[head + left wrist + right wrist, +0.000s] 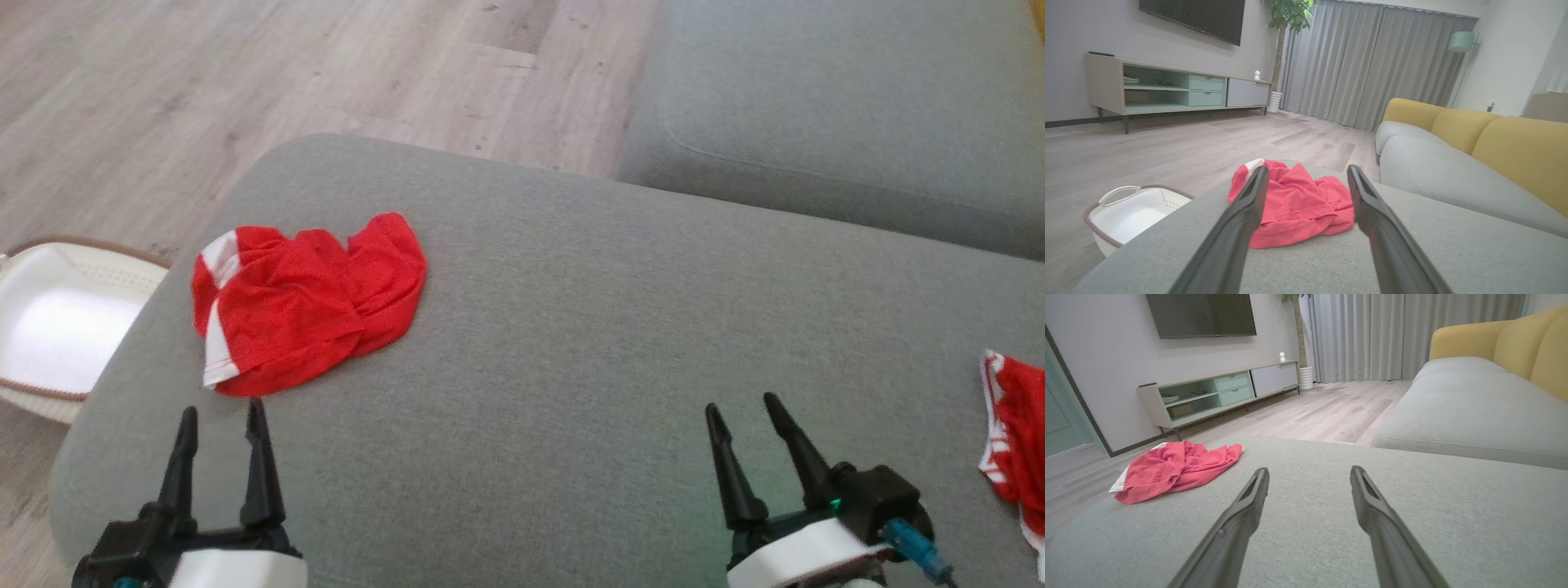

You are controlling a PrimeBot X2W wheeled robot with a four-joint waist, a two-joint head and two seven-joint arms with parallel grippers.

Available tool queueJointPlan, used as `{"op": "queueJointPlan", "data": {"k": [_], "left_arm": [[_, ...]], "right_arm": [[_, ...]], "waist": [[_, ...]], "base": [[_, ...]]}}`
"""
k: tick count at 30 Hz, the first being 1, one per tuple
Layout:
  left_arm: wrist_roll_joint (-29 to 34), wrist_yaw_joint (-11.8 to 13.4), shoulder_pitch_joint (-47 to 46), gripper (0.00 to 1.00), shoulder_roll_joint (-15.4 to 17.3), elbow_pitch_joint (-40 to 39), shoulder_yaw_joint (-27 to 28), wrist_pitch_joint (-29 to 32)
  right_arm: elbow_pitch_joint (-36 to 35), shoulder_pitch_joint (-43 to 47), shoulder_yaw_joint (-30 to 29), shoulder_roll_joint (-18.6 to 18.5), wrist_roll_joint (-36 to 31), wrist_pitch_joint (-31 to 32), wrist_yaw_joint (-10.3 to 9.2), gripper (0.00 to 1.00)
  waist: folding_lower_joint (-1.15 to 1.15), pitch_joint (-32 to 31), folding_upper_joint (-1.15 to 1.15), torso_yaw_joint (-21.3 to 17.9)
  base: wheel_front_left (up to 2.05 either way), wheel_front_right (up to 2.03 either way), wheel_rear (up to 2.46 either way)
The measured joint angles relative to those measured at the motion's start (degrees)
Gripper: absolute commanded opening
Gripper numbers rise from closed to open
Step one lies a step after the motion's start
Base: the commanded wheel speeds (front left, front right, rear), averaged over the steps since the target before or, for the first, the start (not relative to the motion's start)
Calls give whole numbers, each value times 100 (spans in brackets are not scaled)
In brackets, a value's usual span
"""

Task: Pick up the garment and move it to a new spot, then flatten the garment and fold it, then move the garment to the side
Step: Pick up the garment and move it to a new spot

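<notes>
Garment (pixel 306 306) near edge: left tool (pixel 223 410) just short of it, fingers spread, empty
Right tool (pixel 740 404): spread, empty, well apart from it
Garment spot: crumpled on sofa cushion (pixel 571 327), left end
Beyond: basket (pixel 49 327) on floor (pixel 163 82)

The left gripper (pixel 223 408) and right gripper (pixel 740 403) each have two long black fingers (pixel 261 465) tapering to blunt points, set in a black block above a white collar (pixel 804 555). The right block carries a small green light (pixel 833 502) and a blue plug (pixel 906 543) with a dark cable (pixel 947 578).
</notes>
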Motion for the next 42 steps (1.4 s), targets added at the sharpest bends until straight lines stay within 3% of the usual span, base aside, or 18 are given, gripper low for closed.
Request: {"op": "queueJointPlan", "data": {"k": [7, 17, 24, 31, 37, 42], "left_arm": [[33, -16, 119, 100, 3, 11, 235, 0], [211, -64, -115, 100, 40, 283, 626, 0], [431, 5, -1522, 100, 656, 1660, 734, 290], [316, -68, -2960, 100, 1295, 3336, 738, 1421], [199, -103, -3813, 100, 1556, 4610, 654, 2121], [101, -115, -4087, 100, 1661, 5158, 690, 2323]], "right_arm": [[67, 1, 269, 0, 40, 0, 0, 100], [65, -80, 393, 0, -54, 0, 0, 100], [-132, -700, 359, -2, -425, 0, 0, 100], [-355, -972, 199, -4, -604, -1, 0, 100], [-452, -1084, 138, -7, -747, -18, 0, 100], [-461, -1110, 132, -8, -795, -18, 0, 100]], "waist": [[-1, -82, 0, 169], [0, 221, 0, -77], [2, 882, 0, -306], [2, 1535, 0, -592], [1, 1968, 0, -824], [1, 2108, 0, -920]], "base": [[0, 0, 0], [0, 0, 0], [0, 0, 0], [0, 0, 0], [0, 0, 0], [0, 0, 0]]}}
